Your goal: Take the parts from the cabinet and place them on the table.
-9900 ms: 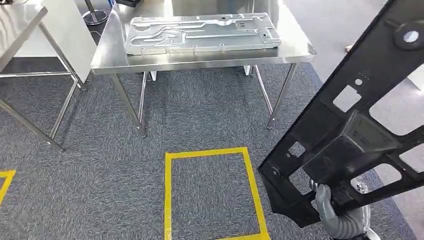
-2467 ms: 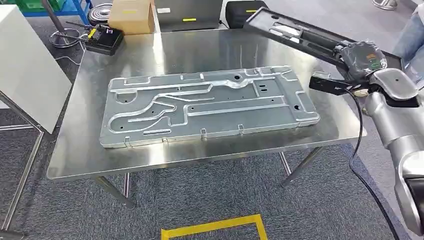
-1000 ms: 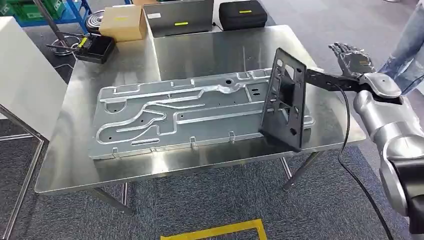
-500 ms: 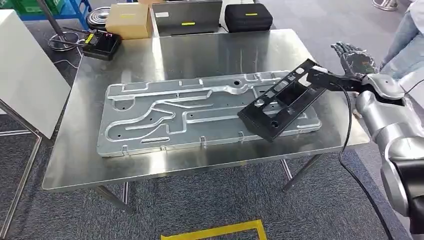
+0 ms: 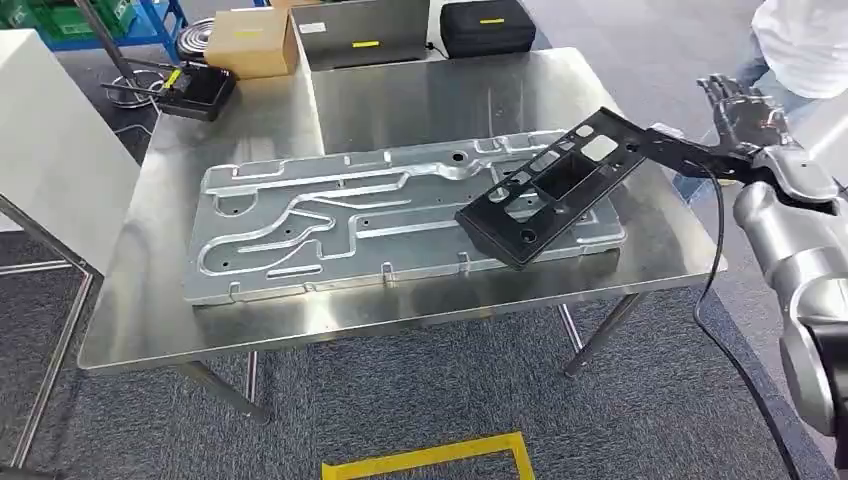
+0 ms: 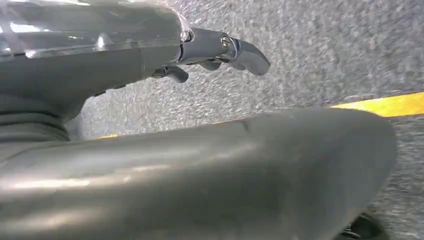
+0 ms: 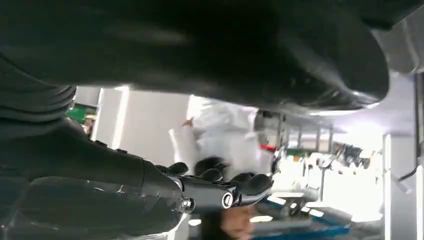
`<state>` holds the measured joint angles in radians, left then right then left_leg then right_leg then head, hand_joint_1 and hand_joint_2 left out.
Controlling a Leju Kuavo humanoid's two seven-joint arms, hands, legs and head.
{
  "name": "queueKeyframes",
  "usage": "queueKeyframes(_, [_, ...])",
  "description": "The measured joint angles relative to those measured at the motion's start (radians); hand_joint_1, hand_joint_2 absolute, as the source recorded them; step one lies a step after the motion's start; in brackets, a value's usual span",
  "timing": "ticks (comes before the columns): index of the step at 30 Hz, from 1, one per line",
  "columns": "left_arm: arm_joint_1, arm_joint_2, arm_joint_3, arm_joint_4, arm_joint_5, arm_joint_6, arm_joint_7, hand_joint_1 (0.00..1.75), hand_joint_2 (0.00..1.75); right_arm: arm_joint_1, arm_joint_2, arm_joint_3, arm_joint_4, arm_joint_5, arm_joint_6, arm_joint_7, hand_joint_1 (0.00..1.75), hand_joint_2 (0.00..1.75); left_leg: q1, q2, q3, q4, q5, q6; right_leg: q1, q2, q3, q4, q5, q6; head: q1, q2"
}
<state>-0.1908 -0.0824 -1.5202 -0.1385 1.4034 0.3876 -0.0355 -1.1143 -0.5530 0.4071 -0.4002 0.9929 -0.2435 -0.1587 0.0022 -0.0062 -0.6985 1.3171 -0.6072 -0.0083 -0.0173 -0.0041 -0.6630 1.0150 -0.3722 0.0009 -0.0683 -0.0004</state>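
The robot's right hand (image 5: 742, 112), fingers spread and holding nothing, hovers off the steel table's (image 5: 420, 95) three o'clock edge; toward its nine o'clock, the black plastic frame (image 5: 548, 188) lies tilted across the stamped metal panel's (image 5: 330, 220) right end. The left hand (image 6: 215, 50) hangs empty above carpet.

1. A steel table (image 5: 420, 95) carried a long silver stamped panel (image 5: 330, 215).
2. A black perforated frame (image 5: 545, 190) lay tilted across the panel's right end.
3. The right hand (image 5: 742, 115) hovered beyond the table's right edge, fingers spread, empty.
4. A cardboard box (image 5: 250, 42) and a black case (image 5: 487, 25) sat behind the table.
5. A person in white (image 5: 805, 45) stood near the hand.
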Motion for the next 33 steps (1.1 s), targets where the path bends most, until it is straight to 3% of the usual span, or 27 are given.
queueKeyframes(1, [0.001,0.0,0.0,0.0,0.0,0.0,0.0,0.0,0.0,0.025,-0.019,-0.012,0.0,-0.018,-0.039,-0.007,0.0,0.0,0.001,0.0,0.037,-0.047,0.022,0.002,0.001,-0.003,-0.006,0.001,0.005,0.003,0.0,0.0])
queueKeyframes(3, [0.004,0.0,0.0,0.0,0.0,0.0,0.002,0.0,0.0,0.092,-0.061,-0.045,-0.01,-0.066,-0.121,-0.024,0.0,0.0,0.001,0.0,0.153,-0.223,0.082,0.01,0.001,-0.009,-0.017,0.005,0.015,0.01,0.0,0.0])
queueKeyframes(4, [0.003,0.0,0.001,0.0,0.0,0.0,0.001,0.0,0.0,0.143,-0.082,-0.066,-0.023,-0.093,-0.176,-0.031,0.0,0.0,0.0,-0.004,0.194,-0.301,0.072,0.017,0.002,-0.015,-0.02,0.007,0.02,0.016,0.0,0.0])
queueKeyframes(5, [0.006,0.0,0.001,0.0,0.0,0.001,0.0,0.0,0.0,0.213,-0.11,-0.102,-0.045,-0.123,-0.269,-0.031,0.0,0.0,-0.009,-0.007,0.192,-0.299,0.09,0.021,0.011,-0.018,-0.018,0.004,0.025,0.023,0.001,0.0])
queueKeyframes(6, [0.009,0.0,0.001,0.0,0.0,0.002,0.0,0.0,0.0,0.285,-0.123,-0.137,-0.066,-0.121,-0.344,-0.032,0.0,0.0,-0.005,-0.01,0.188,-0.295,0.093,0.027,0.01,-0.023,-0.013,-0.001,0.029,0.03,0.0,0.0])
queueKeyframes(8, [0.019,0.0,0.001,0.0,0.0,0.008,0.001,0.0,0.0,0.496,-0.119,-0.278,-0.194,-0.015,-0.436,-0.077,0.0,0.0,-0.002,-0.017,0.187,-0.298,0.103,0.039,0.009,-0.03,0.0,-0.014,0.045,0.04,0.0,0.0])
queueKeyframes(9, [0.023,0.0,0.001,0.0,0.0,0.01,0.002,0.0,0.0,0.597,-0.09,-0.366,-0.27,0.056,-0.445,-0.147,0.0,0.0,0.005,-0.017,0.184,-0.312,0.118,0.044,0.01,-0.03,-0.002,-0.018,0.053,0.045,0.001,0.0])
queueKeyframes(10, [0.023,0.0,0.0,0.0,0.0,0.013,0.003,0.0,0.0,0.682,-0.027,-0.492,-0.36,0.126,-0.45,-0.257,0.0,0.0,0.007,-0.012,0.182,-0.315,0.133,0.049,0.006,-0.019,-0.014,-0.005,0.013,0.048,0.001,0.0])
queueKeyframes(11, [0.019,0.0,0.0,0.0,0.0,0.013,0.008,0.0,0.0,0.739,0.055,-0.629,-0.438,0.164,-0.454,-0.376,0.0,0.0,0.006,-0.008,0.165,-0.315,0.146,0.053,0.004,-0.012,-0.034,0.046,-0.057,0.05,0.001,0.0])
queueKeyframes(12, [0.012,-0.001,0.0,0.0,0.0,0.012,0.011,0.0,0.0,0.782,0.139,-0.783,-0.501,0.155,-0.455,-0.456,0.0,0.0,0.004,-0.004,0.147,-0.315,0.158,0.056,0.001,-0.012,-0.052,0.117,-0.121,0.052,0.001,0.0])
queueKeyframes(13, [0.008,-0.001,0.0,0.0,0.0,0.012,0.013,0.0,0.0,0.823,0.218,-0.932,-0.545,0.12,-0.456,-0.501,0.0,0.0,0.0,-0.004,0.129,-0.315,0.17,0.061,-0.003,-0.011,-0.069,0.201,-0.174,0.055,0.001,0.0])
queueKeyframes(14, [0.008,-0.003,0.0,0.0,-0.001,0.012,0.013,0.0,0.0,0.851,0.279,-1.046,-0.561,0.086,-0.458,-0.514,0.0,0.0,-0.002,-0.013,0.112,-0.314,0.181,0.062,-0.003,-0.008,-0.077,0.268,-0.201,0.057,0.001,0.0])
queueKeyframes(15, [0.012,-0.003,-0.001,0.0,-0.001,0.012,0.013,0.0,0.0,0.877,0.343,-1.158,-0.563,0.058,-0.458,-0.519,0.0,0.0,-0.002,-0.018,0.099,-0.312,0.191,0.06,-0.003,-0.004,-0.068,0.304,-0.197,0.056,0.001,0.0])
queueKeyframes(16, [0.017,-0.003,-0.001,0.0,-0.001,0.013,0.015,0.0,0.0,0.904,0.403,-1.249,-0.568,0.05,-0.458,-0.52,0.0,0.0,-0.002,-0.019,0.087,-0.31,0.199,0.057,-0.003,-0.001,-0.04,0.294,-0.169,0.055,0.001,0.0])
queueKeyframes(18, [0.02,-0.003,-0.001,0.0,0.002,0.016,0.015,0.0,0.0,0.929,0.496,-1.392,-0.553,0.09,-0.458,-0.521,0.0,0.0,-0.002,-0.015,0.063,-0.298,0.208,0.047,-0.003,-0.001,0.067,0.166,-0.11,0.049,0.001,0.0])
queueKeyframes(19, [0.014,-0.003,-0.001,0.0,0.002,0.016,0.015,0.0,0.0,0.923,0.526,-1.469,-0.513,0.129,-0.458,-0.51,0.0,0.0,-0.004,-0.008,0.056,-0.292,0.212,0.042,-0.002,-0.006,0.132,0.076,-0.118,0.043,0.0,0.0])
queueKeyframes(20, [0.008,-0.006,-0.001,0.0,0.002,0.017,0.015,0.0,0.0,0.922,0.549,-1.536,-0.465,0.18,-0.458,-0.484,0.0,0.0,-0.007,-0.003,0.051,-0.289,0.218,0.034,0.008,-0.01,0.172,0.004,-0.154,0.036,0.0,0.0])
queueKeyframes(22, [-0.002,-0.007,-0.001,0.0,-0.002,0.017,0.015,0.0,0.0,0.942,0.602,-1.687,-0.336,0.298,-0.458,-0.363,0.0,0.0,-0.003,0.006,0.055,-0.294,0.23,0.02,0.018,-0.005,0.166,-0.005,-0.149,0.015,0.0,0.0])
queueKeyframes(24, [0.001,-0.008,-0.001,0.0,-0.001,0.02,0.011,0.0,0.0,0.961,0.649,-1.768,-0.208,0.368,-0.456,-0.169,0.0,0.0,-0.002,0.011,0.053,-0.303,0.247,0.002,0.018,-0.001,0.157,-0.013,-0.125,-0.006,0.0,0.0])
queueKeyframes(25, [0.003,-0.008,-0.001,0.0,-0.001,0.021,0.011,0.0,0.0,0.965,0.669,-1.797,-0.137,0.394,-0.444,-0.079,0.0,0.0,0.005,0.011,0.047,-0.286,0.221,-0.002,0.014,-0.003,0.146,-0.016,-0.11,-0.013,0.0,0.0])
queueKeyframes(26, [0.006,-0.008,-0.001,0.0,-0.001,0.021,0.011,0.0,0.0,0.968,0.682,-1.814,-0.087,0.414,-0.421,-0.013,0.0,0.0,0.004,0.01,0.034,-0.253,0.161,-0.009,0.013,0.004,0.13,-0.017,-0.098,-0.022,0.0,0.0])
queueKeyframes(28, [0.007,-0.007,-0.001,0.0,0.0,0.021,0.01,0.0,0.0,0.975,0.716,-1.832,-0.001,0.451,-0.357,0.091,0.0,0.0,0.004,0.009,0.001,-0.11,0.025,-0.021,0.013,0.007,0.096,-0.016,-0.07,-0.028,0.0,0.0])
queueKeyframes(29, [0.007,-0.007,-0.001,0.0,0.0,0.023,0.008,0.0,0.0,0.977,0.725,-1.839,0.032,0.462,-0.318,0.12,0.0,0.0,0.004,0.01,-0.01,-0.036,-0.012,-0.024,0.014,0.007,0.076,-0.015,-0.055,-0.027,0.0,0.0])
queueKeyframes(30, [0.009,-0.007,-0.001,0.0,-0.001,0.025,0.004,0.0,0.0,0.978,0.731,-1.845,0.059,0.469,-0.28,0.152,0.0,0.0,0.004,0.01,-0.007,0.01,-0.011,-0.025,0.015,0.007,0.057,-0.014,-0.042,-0.027,0.0,0.0])
queueKeyframes(31, [0.013,-0.005,0.0,0.0,-0.001,0.029,0.0,0.0,0.0,0.979,0.736,-1.851,0.083,0.473,-0.244,0.171,0.0,0.0,0.004,0.01,0.014,0.016,0.019,-0.024,0.015,0.007,0.04,-0.013,-0.029,-0.026,0.0,0.0])
queueKeyframes(32, [0.016,-0.003,0.0,0.0,-0.001,0.031,-0.002,0.0,0.0,0.98,0.74,-1.854,0.102,0.48,-0.214,0.18,0.0,0.0,0.004,0.01,0.051,-0.011,0.061,-0.022,0.016,0.006,0.023,-0.012,-0.016,-0.024,0.0,0.0])
queueKeyframes(33, [0.017,-0.001,0.0,0.0,0.001,0.032,-0.005,0.0,0.0,0.98,0.744,-1.856,0.122,0.488,-0.169,0.187,0.0,0.0,0.004,0.009,0.109,-0.074,0.095,-0.017,0.017,0.006,0.006,-0.011,-0.003,-0.022,0.0,0.0])
